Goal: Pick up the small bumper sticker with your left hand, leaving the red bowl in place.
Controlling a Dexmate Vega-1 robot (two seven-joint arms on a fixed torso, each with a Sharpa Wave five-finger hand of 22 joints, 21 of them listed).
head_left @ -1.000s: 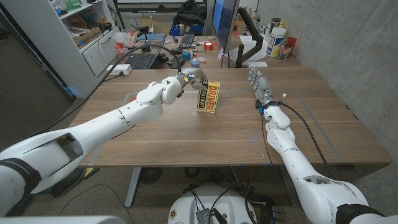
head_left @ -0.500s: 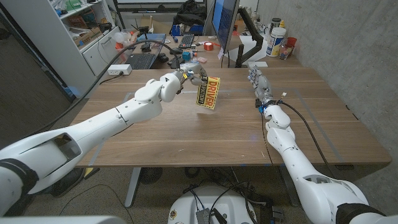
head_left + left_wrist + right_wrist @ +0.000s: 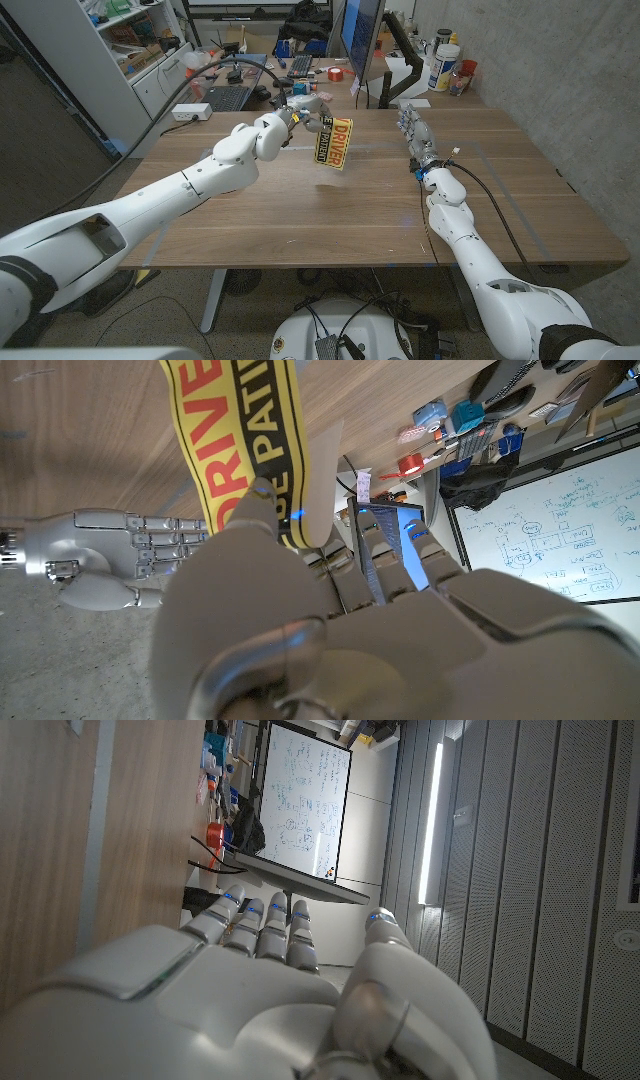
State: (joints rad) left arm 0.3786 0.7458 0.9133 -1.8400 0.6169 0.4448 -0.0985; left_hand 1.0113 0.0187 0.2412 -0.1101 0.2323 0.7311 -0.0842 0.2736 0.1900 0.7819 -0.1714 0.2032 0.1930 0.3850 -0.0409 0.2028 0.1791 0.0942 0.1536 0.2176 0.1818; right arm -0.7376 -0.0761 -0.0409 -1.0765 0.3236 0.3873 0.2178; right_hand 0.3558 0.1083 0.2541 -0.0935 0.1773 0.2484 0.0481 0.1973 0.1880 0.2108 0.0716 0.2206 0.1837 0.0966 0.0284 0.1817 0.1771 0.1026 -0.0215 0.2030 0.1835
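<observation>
Now the left hand (image 3: 300,110) pinches the yellow-and-black rectangular bumper sticker (image 3: 334,144), lifted higher than a second ago toward the table's 12 o'clock; pickup looks done, right hand (image 3: 415,135) empty, fingers straight

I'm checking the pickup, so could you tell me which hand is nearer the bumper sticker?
Left. The left hand holds the bumper sticker above the table; the right hand stays off to its side, apart.
</observation>
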